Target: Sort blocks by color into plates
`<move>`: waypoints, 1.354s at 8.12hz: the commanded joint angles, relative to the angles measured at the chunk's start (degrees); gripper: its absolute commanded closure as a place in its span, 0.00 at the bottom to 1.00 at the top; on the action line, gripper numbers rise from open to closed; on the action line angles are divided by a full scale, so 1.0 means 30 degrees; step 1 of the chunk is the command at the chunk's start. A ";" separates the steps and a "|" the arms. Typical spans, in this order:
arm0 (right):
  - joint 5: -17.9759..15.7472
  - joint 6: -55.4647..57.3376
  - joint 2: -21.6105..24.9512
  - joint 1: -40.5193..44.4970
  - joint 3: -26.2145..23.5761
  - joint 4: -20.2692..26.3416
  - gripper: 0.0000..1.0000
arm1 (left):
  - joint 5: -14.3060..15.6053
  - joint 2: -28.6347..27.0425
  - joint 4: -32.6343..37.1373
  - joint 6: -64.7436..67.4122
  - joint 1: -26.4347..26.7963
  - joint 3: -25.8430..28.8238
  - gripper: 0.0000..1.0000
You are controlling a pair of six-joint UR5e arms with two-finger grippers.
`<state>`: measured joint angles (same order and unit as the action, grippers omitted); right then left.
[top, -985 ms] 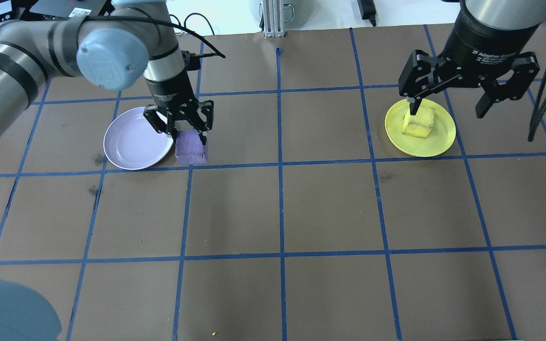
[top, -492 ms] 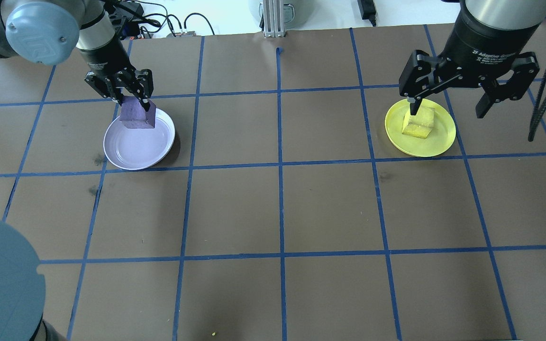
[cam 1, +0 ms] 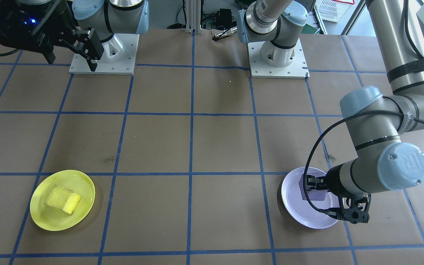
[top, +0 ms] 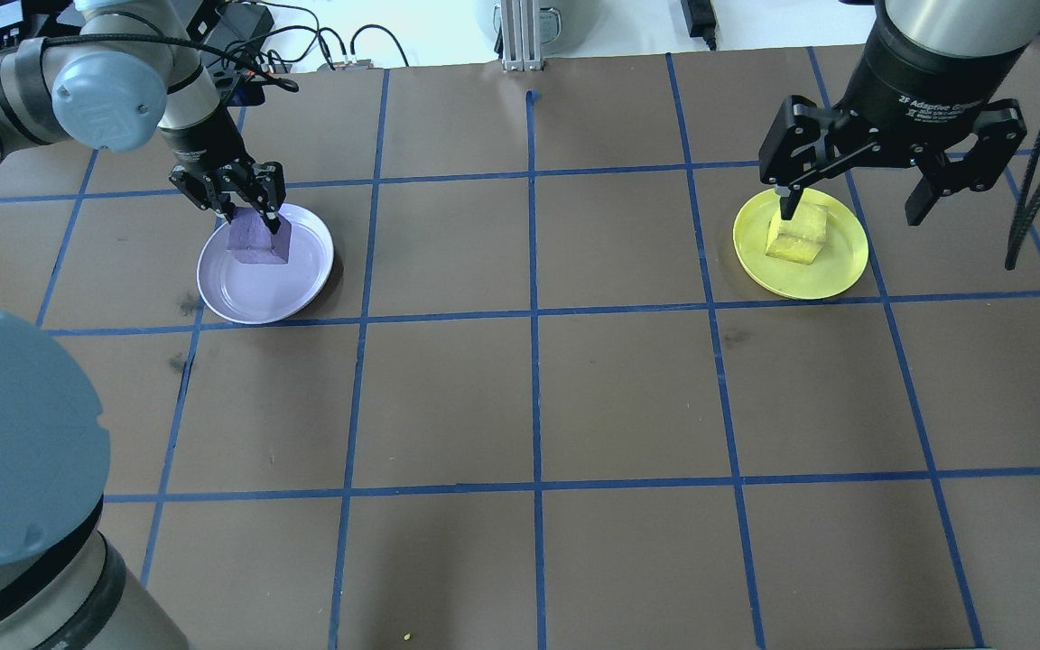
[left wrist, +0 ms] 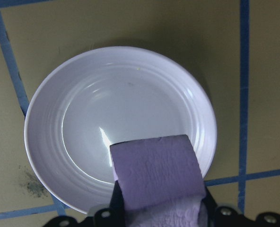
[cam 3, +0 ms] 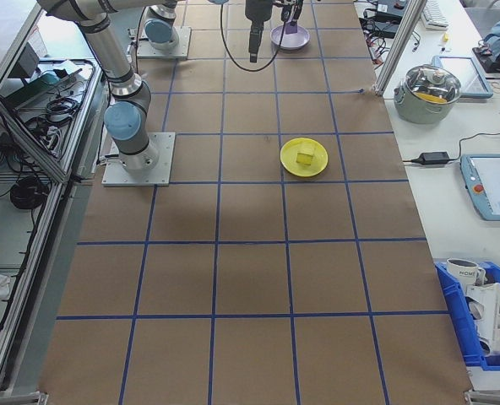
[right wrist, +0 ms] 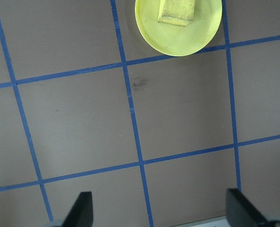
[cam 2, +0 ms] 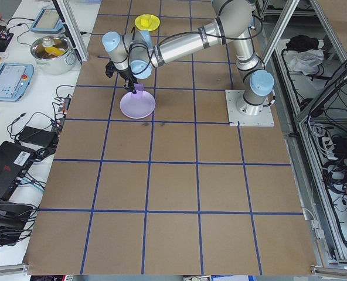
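Gripping the purple block (top: 258,239) over the far rim of the lavender plate (top: 254,298), the left gripper (top: 247,215) could release too near that edge, tipping it out.

The right gripper (top: 854,206) hangs wide apart; the yellow block (top: 795,236) already sits in the yellow plate (top: 831,271).

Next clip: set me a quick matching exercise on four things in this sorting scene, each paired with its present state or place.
Things:
1. purple block
2. yellow block
3. right gripper
4. lavender plate

States:
A. lies on the yellow plate
B. open, holding nothing
C. held in the left gripper
D. nothing lying on its middle

Pairs: 1-C, 2-A, 3-B, 4-D
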<state>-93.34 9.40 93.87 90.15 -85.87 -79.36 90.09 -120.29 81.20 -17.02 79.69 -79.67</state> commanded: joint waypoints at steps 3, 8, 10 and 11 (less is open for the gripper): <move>0.0002 0.0001 0.0000 0.0008 0.0000 0.0028 0.00 | 0.0645 -0.1418 -0.0053 0.0221 -0.1132 0.0190 0.51; -0.0028 0.0001 0.0000 0.0008 0.0000 0.0028 0.00 | 0.0644 -0.0483 -0.0025 0.0952 -0.0898 0.0453 0.00; 0.0002 0.0001 0.0000 -0.0021 0.0000 0.0028 0.00 | 0.0469 0.0510 0.0297 0.3110 -0.0664 0.0572 0.00; -0.0027 0.0001 0.0000 -0.0021 0.0000 0.0028 0.00 | 0.0440 0.1066 0.0356 0.3356 0.0033 0.0572 0.00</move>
<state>-93.37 9.41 93.87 90.11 -85.87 -79.28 91.62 -119.91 81.76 -10.44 77.56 -78.06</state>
